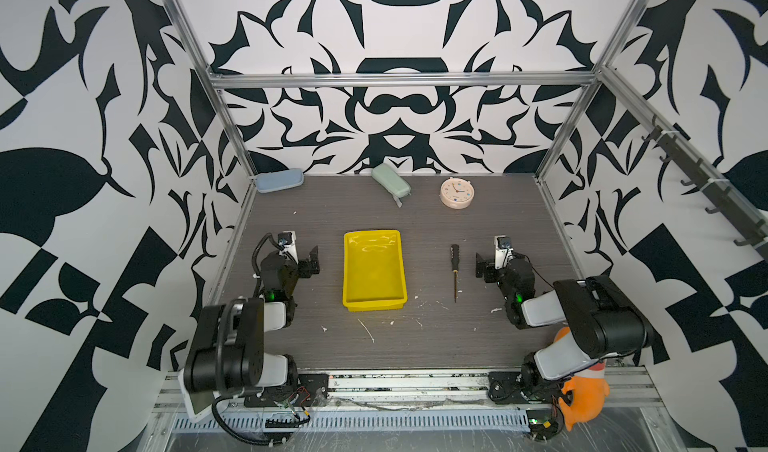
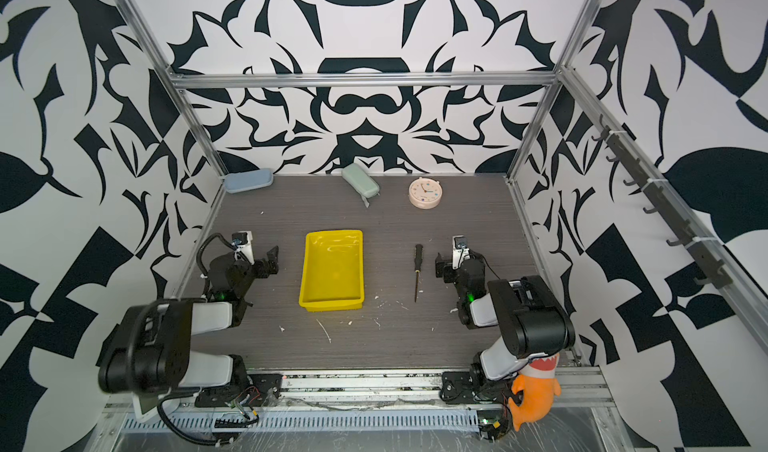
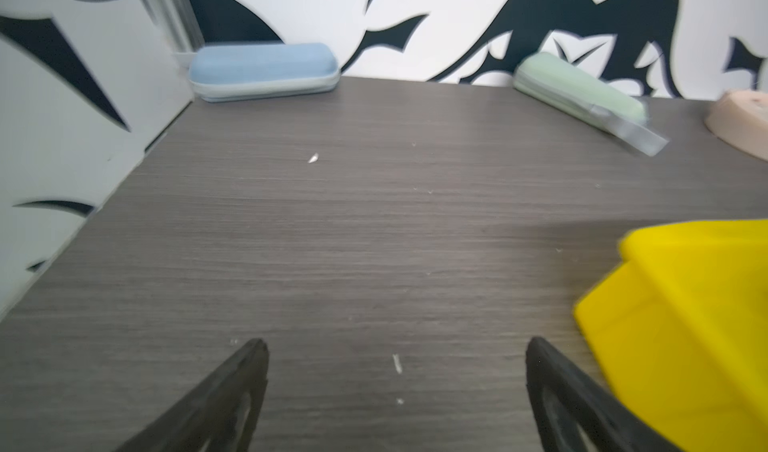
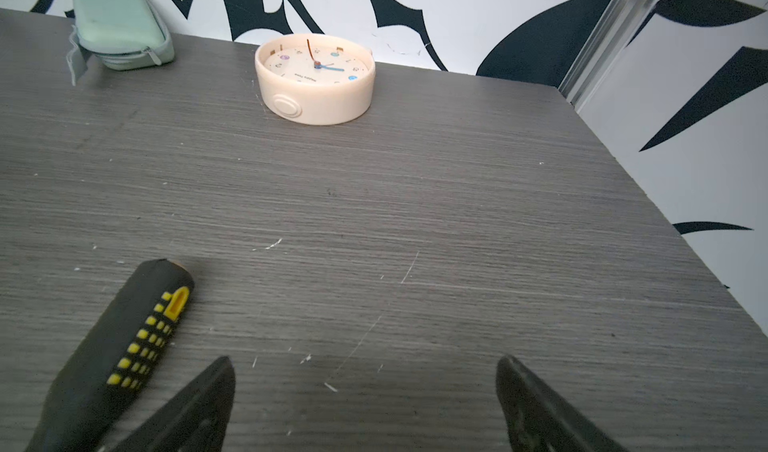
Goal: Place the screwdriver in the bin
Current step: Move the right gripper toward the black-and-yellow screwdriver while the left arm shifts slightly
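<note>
Shows the yellow bin [image 1: 374,273] lying open and bare inside on the grey counter [image 1: 415,346]. Finds the screwdriver [image 1: 455,271] outside the bin, flat on the counter on the bin's right-arm side, clear of its rim and parallel to its long sides. Places the black ribbed handle level with the bin's far end and the thin dark shaft pointing toward its near end. Puts the right hand [image 1: 479,266] just past the screwdriver on the side away from the bin, low over the counter, released, spread wide and grasping nothing. Has, in the right wrist view, the handle with its yellow studs beside one finger [image 4: 199,404]; cannot tell touching from just apart there. Puts the left hand [image 1: 315,261] on the opposite side of the bin, near its long wall but apart from it, likewise released and empty. Catches a yellow corner of the bin at the edge of the left wrist view. Sets a blue oblong case [image 1: 278,180], a green oblong case [image 1: 390,178] and a cream round clock [image 1: 457,192] well beyond the bin's far end.
</note>
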Available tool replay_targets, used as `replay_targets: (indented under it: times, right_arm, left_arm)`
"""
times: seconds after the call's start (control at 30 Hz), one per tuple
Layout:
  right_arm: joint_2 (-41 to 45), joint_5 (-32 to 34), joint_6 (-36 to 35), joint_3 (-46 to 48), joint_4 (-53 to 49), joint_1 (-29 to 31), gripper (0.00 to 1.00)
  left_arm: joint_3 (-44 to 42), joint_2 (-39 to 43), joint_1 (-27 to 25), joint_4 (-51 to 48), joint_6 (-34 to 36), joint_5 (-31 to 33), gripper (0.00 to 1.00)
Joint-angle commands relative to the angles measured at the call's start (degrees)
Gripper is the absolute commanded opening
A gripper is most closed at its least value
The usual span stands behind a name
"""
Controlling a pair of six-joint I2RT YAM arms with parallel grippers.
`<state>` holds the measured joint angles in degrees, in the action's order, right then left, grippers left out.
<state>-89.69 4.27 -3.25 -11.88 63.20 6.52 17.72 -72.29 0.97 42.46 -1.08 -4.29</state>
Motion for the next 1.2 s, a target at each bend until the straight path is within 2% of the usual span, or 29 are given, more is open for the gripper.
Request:
replay_targets:
  times: [0.0, 0.07, 0.1, 0.13, 0.17, 0.23, 0.27, 0.37, 0.47, 0.53, 0.63, 0.73, 0.8, 0.87, 0.9, 0.93, 1.0, 1.07, 1.1, 1.17]
  right_arm:
    - [1.1, -0.3, -0.5, -1.1, 2.2, 0.4, 1.0]
    - [0.8, 0.2, -0.5, -2.3, 0.5, 0.5, 1.0]
    - [1.0, 0.4, -0.4, -2.7, -0.5, 0.5, 1.0]
    - [1.0, 0.1, -0.4, -2.9, -1.0, 0.5, 1.0]
    - [1.2, -0.6, -0.7, -2.8, -1.0, 0.5, 1.0]
    - [1.4, -3.2, -2.3, -1.9, 0.1, 0.4, 1.0]
    - [1.3, -3.6, -2.4, -1.3, 1.2, 0.5, 1.0]
    - [0.9, -4.4, -2.5, -0.1, 4.0, 0.5, 1.0]
    - [0.9, -4.6, -2.7, -0.2, 3.8, 0.5, 1.0]
    - [1.0, -4.3, -2.6, -0.4, 3.3, 0.4, 1.0]
    - [1.4, -2.1, -1.3, -0.8, 2.8, 0.5, 1.0]
    - [7.2, 1.6, 0.0, -0.5, -1.0, 0.4, 1.0]
    - [16.6, 4.9, 2.0, -1.3, -11.1, 0.5, 1.0]
    - [26.8, 10.9, 6.5, -7.2, -31.6, 0.5, 1.0]
    - [30.3, 13.7, 9.6, -11.8, -44.1, 0.5, 1.0]
    - [32.3, 15.5, 12.5, -15.6, -52.5, 0.5, 1.0]
    - [35.4, 21.0, 23.3, -22.6, -68.8, 0.5, 1.0]
    - [37.6, 28.4, 38.0, -26.3, -81.5, 0.4, 1.0]
    - [38.8, 30.4, 43.9, -26.7, -85.0, 0.4, 1.0]
    - [41.1, 27.5, 43.4, -25.7, -84.2, 0.4, 1.0]
  left_arm:
    - [13.8, 11.3, -5.4, -23.9, -2.0, 2.0, 0.99]
    - [21.6, 13.5, -8.6, -30.2, -10.8, 3.7, 0.99]
    - [25.6, 14.1, -9.6, -33.7, -18.8, 3.2, 0.99]
    - [29.2, 14.3, -9.8, -37.2, -24.1, 1.2, 0.99]
    - [32.2, 14.0, -9.9, -39.9, -25.9, -2.7, 0.99]
    - [32.6, 12.2, -10.1, -36.9, -24.7, -8.9, 0.99]
    - [31.7, 10.6, -10.1, -36.3, -24.1, -9.8, 0.99]
    - [29.5, 6.6, -9.4, -37.1, -28.4, -2.8, 0.99]
    - [23.3, 5.7, -9.4, -28.1, -26.8, -7.0, 0.99]
    - [18.0, 5.9, -9.4, -19.7, -29.2, -7.3, 0.99]
    - [18.2, 6.3, -9.2, -22.5, -29.5, -4.6, 0.99]
    - [17.0, 6.1, -9.2, -22.6, -31.4, -0.9, 0.99]
    - [16.6, 6.8, -9.2, -23.4, -31.7, -0.3, 0.99]
    - [15.9, 7.2, -9.2, -23.6, -31.7, 0.4, 0.99]
    - [15.8, 7.3, -9.2, -24.5, -32.5, 2.3, 0.99]
    - [15.8, 7.4, -9.2, -26.2, -34.5, 5.4, 0.99]
    - [16.3, 7.4, -9.2, -32.5, -41.5, 14.2, 0.99]
    - [17.0, 7.4, -9.0, -36.7, -44.5, 18.3, 0.99]
    - [17.3, 7.5, -8.7, -37.3, -44.6, 18.1, 0.99]
    - [17.7, 7.7, -8.5, -37.8, -44.8, 17.1, 0.99]
